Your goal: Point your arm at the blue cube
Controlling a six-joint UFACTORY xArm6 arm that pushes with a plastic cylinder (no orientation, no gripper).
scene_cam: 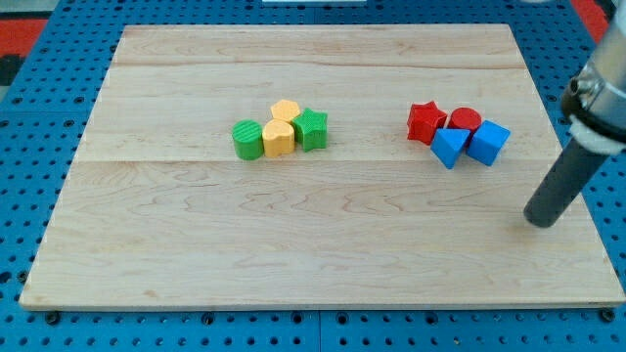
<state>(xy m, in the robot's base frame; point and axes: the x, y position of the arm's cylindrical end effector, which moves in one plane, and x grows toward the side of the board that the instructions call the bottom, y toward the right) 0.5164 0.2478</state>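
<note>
My tip [541, 221] rests at the frame's right, below-right of the blue cube [488, 142]. They stand apart. No jaws show, so their state cannot be told.

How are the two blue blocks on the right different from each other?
The blue cube has square faces; the blue triangular block tapers to a point. The cube lies at the view's right end of the cluster, nearer my tip; the triangular block sits left of it, below the red star. Both share the same blue.
</note>
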